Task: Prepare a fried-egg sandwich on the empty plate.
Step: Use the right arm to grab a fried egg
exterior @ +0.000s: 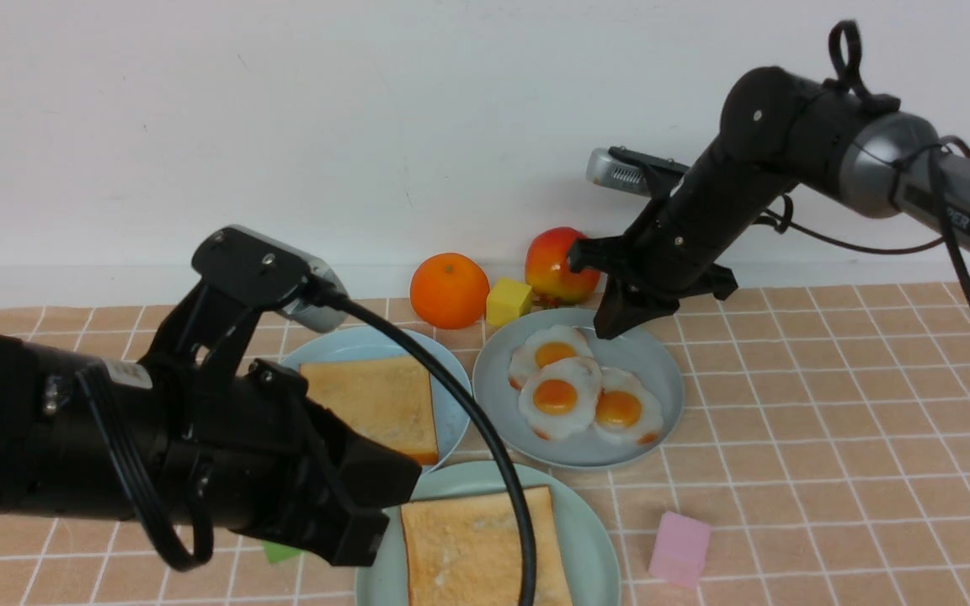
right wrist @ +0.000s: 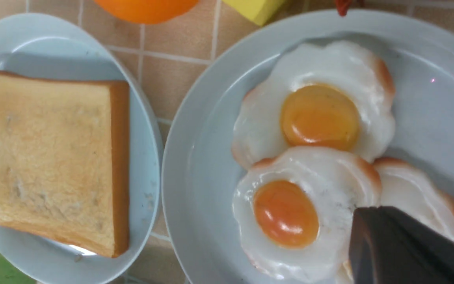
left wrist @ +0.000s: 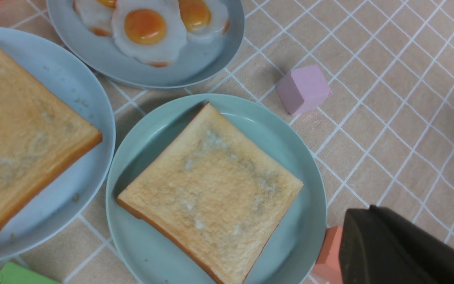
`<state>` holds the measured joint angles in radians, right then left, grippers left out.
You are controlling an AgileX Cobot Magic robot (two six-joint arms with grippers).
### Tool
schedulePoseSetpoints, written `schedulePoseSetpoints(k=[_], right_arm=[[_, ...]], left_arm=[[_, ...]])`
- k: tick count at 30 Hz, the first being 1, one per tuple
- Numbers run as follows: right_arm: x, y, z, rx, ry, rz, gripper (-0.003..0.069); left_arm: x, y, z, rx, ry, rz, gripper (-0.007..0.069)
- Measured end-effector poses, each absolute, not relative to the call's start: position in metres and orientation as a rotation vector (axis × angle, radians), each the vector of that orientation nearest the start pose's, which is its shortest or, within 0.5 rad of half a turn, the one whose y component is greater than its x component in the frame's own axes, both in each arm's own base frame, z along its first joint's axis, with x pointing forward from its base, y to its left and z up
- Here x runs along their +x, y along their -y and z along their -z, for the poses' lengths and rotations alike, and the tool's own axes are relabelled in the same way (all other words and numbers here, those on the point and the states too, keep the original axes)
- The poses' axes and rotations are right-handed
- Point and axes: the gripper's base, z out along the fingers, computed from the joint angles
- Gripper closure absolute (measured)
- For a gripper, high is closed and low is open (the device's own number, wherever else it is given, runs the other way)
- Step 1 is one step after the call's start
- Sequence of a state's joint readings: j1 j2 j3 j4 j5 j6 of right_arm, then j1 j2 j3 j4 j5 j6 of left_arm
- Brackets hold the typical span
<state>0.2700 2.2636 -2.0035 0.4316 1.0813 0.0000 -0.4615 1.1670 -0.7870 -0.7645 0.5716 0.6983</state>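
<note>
The empty plate (exterior: 594, 555), pale mint green, lies at the near middle with one toast slice (exterior: 477, 547) flat on it. A second toast slice (exterior: 375, 404) rests on the sky-blue plate (exterior: 367, 341) behind it. Three fried eggs (exterior: 559, 396) overlap on the grey-blue plate (exterior: 662, 370). My right gripper (exterior: 611, 324) hangs shut over that plate's far rim, holding nothing; in the right wrist view its fingertips (right wrist: 369, 215) show above the eggs (right wrist: 290, 213). My left gripper (exterior: 384, 497) is shut and empty, raised beside the mint plate (left wrist: 306, 189).
An orange (exterior: 449, 289), a yellow block (exterior: 508, 301) and an apple (exterior: 556, 265) stand by the wall behind the plates. A pink block (exterior: 680, 547) lies right of the mint plate, a green block (exterior: 281, 551) left of it, a salmon block (left wrist: 329, 252) at its rim.
</note>
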Motion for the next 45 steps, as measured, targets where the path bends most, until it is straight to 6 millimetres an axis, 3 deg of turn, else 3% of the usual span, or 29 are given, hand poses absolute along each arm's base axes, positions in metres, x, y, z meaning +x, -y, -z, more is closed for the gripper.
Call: schedulePoseSetpoints(k=[7,12,15,18,20,31,40,45], right_arm=[[0.465,-0.163,-0.207,-0.118,-2.842,-0.650,0.0584],[0.468,-0.167,-0.187,-0.226,-2.854,-0.669,0.0380],[0.470,-0.168,-0.178,-0.306,-2.830,-0.674,0.0312],[0.472,-0.170,-0.174,-0.331,-2.808,-0.691,0.0301],[0.473,-0.170,-0.174,-0.332,-2.804,-0.698,0.0305],[0.473,-0.172,-0.168,-0.328,-2.810,-0.725,0.0468],[0.471,-0.172,-0.167,-0.348,-2.832,-0.724,0.0657],[0.469,-0.172,-0.168,-0.349,-2.841,-0.742,0.0673]], left_arm=[[0.194,0.135,-0.290,0.748,-2.202,0.669,0.0634],[0.194,0.135,-0.290,0.749,-2.203,0.670,0.0633],[0.194,0.135,-0.290,0.749,-2.203,0.670,0.0630],[0.195,0.135,-0.289,0.748,-2.210,0.671,0.0628],[0.195,0.136,-0.288,0.749,-2.215,0.672,0.0627],[0.196,0.137,-0.286,0.751,-2.227,0.676,0.0619],[0.196,0.137,-0.285,0.757,-2.232,0.681,0.0610],[0.196,0.137,-0.285,0.758,-2.233,0.682,0.0607]])
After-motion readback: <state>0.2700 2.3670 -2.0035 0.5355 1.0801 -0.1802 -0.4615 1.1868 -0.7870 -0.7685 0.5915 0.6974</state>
